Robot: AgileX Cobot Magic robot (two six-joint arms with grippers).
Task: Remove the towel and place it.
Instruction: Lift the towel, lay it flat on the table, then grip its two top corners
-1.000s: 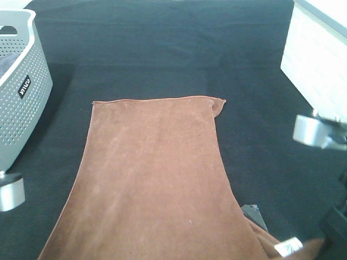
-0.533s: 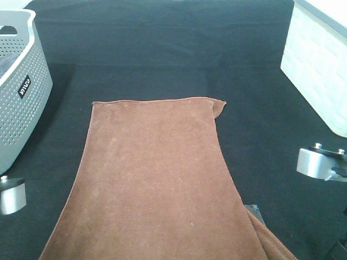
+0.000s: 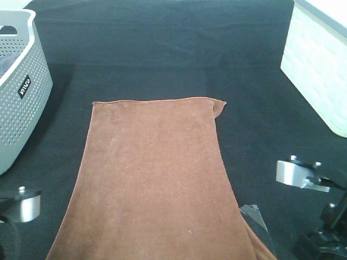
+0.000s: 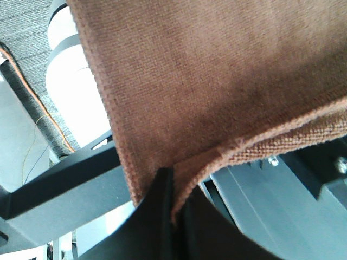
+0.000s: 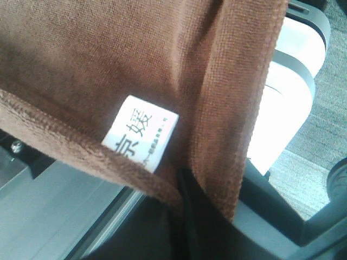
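The rust-brown towel (image 3: 154, 173) lies flat and lengthwise on the black table cloth (image 3: 162, 43), its far hem straight and its far right corner slightly folded. Its near end runs off the front edge of the exterior view. In the left wrist view my left gripper (image 4: 172, 206) is shut on one near corner of the towel (image 4: 217, 70), pinching the hem. In the right wrist view my right gripper (image 5: 187, 211) is shut on the other near corner of the towel (image 5: 108, 54), beside a white label (image 5: 141, 132). Neither gripper's fingertips show in the exterior view.
A grey perforated basket (image 3: 21, 86) stands at the left edge. A white box (image 3: 320, 59) stands at the far right. Silver joints of the left arm (image 3: 24, 206) and the right arm (image 3: 298, 174) flank the towel's near end.
Both arms have moved toward the front edge and lower. The right arm's silver joint came inward. The towel's labelled near corner has dropped out of the exterior view.
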